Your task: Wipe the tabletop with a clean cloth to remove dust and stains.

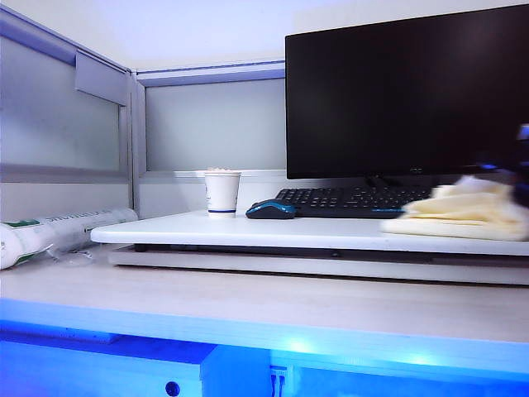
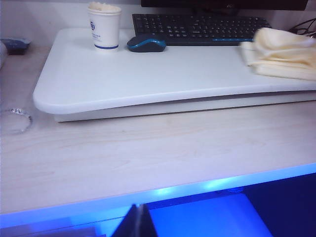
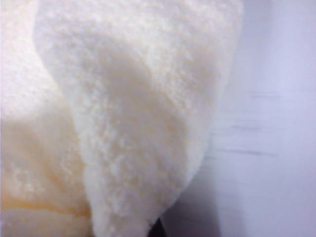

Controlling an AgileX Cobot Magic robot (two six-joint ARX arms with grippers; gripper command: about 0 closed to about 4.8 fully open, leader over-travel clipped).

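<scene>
The cream-yellow cloth [image 1: 463,213] lies bunched on the right end of the white tabletop [image 1: 248,231], blurred in the exterior view. My right gripper [image 1: 521,192] shows only as a dark blur at that view's right edge, against the cloth. In the right wrist view the cloth [image 3: 123,108] fills most of the picture and drapes over the right gripper [image 3: 157,231], which is shut on it. My left gripper [image 2: 140,210] hangs shut and empty above the level of the desk's front edge, well short of the tabletop [image 2: 148,79] and the cloth [image 2: 284,57].
A paper cup [image 1: 221,193], a blue-black mouse [image 1: 270,209] and a black keyboard [image 1: 347,201] stand along the back of the tabletop, under a dark monitor [image 1: 405,91]. A wrapped white roll [image 1: 50,236] lies on the wood-grain desk [image 1: 248,302] at left. Partition walls close the back.
</scene>
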